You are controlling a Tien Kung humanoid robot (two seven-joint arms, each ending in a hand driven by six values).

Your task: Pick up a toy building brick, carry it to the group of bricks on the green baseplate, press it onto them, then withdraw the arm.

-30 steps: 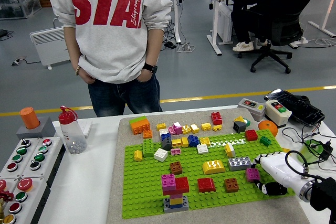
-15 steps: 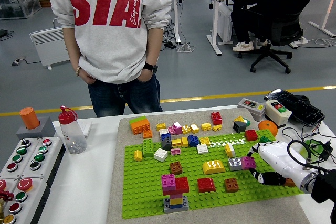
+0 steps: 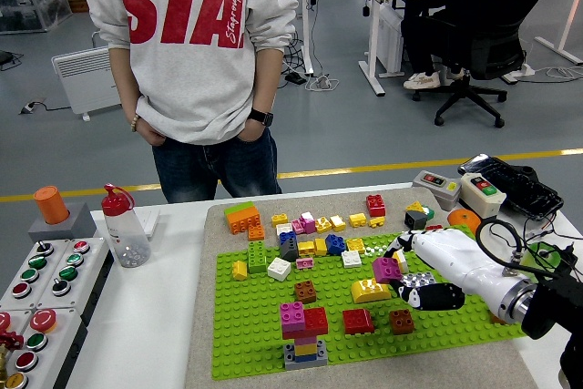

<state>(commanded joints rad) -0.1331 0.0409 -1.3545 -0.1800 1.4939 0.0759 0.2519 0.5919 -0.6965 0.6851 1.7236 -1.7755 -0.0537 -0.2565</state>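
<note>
The magenta brick (image 3: 386,269) is held in the fingertips of the right hand (image 3: 421,271), which are closed on it. The brick is lifted above the green baseplate (image 3: 246,334), over the area just beside the yellow curved brick (image 3: 369,291) and the grey studded brick (image 3: 419,278). The hand is white with black finger joints, and its arm comes in from the lower right corner of the picture.

The group of bricks (image 3: 304,327) stands near the front edge of the baseplate: a pink brick and a red brick on top, then thinner yellow, purple and grey pieces under them. It is to the left of the hand and well apart from it. Between them lie a dark red brick (image 3: 357,320) and a brown brick (image 3: 401,320), both on the baseplate. Another brown brick (image 3: 305,291) sits further back.

Many loose bricks of mixed colours lie along the far side of the baseplate and on the grey mat (image 3: 209,225) under it. On the tabletop (image 3: 146,316) to the left stand a clear bottle with red cap (image 3: 122,225) and a panel of buttons (image 3: 41,271).

A person in a grey sweatshirt (image 3: 196,34) stands at the far side, with both hands in the pockets.
</note>
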